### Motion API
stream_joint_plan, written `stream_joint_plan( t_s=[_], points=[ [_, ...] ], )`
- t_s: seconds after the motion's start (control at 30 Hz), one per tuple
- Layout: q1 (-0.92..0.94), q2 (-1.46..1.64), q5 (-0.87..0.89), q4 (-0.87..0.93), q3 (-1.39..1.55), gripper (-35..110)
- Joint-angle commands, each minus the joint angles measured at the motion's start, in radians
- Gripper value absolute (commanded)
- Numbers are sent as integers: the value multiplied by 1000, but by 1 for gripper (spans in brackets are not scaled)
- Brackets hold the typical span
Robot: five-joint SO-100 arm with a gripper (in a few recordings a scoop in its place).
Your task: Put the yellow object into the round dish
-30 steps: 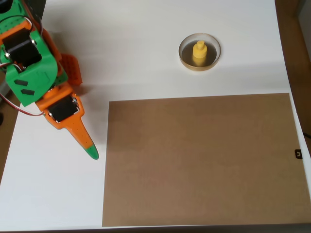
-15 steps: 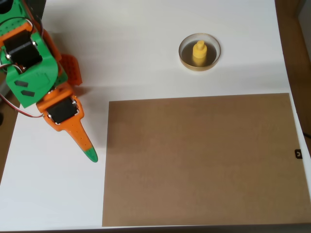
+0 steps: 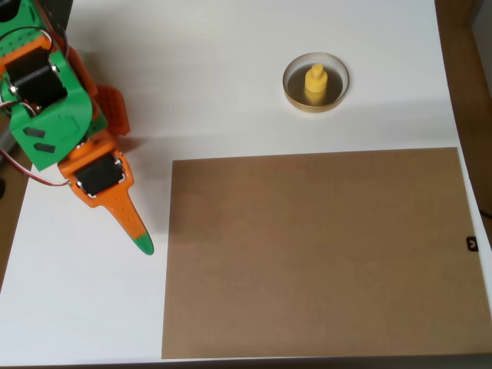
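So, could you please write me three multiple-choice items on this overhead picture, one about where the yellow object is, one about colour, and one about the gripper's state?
1. Where is the yellow object?
A. On the brown sheet
B. Inside the round dish
C. Between the gripper's fingers

2. What colour is the tip of the gripper's long finger?
A. Green
B. Blue
C. Black

3. What does the gripper hold?
A. The round dish
B. The yellow object
C. Nothing

Answers:
1. B: the yellow object stands upright within the rim of the round dish, on the white table above the brown sheet in the picture.
2. A: the orange finger ends in a green tip.
3. C: the gripper sits at the left of the picture, far from the dish, with nothing at its finger.
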Motion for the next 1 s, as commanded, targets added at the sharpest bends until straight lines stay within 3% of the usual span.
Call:
stream_joint_plan(
  t_s=[0.0,0.97],
  points=[
    [17,29,-12,-6,2,13],
    [17,29,-12,-6,2,4]
  ],
)
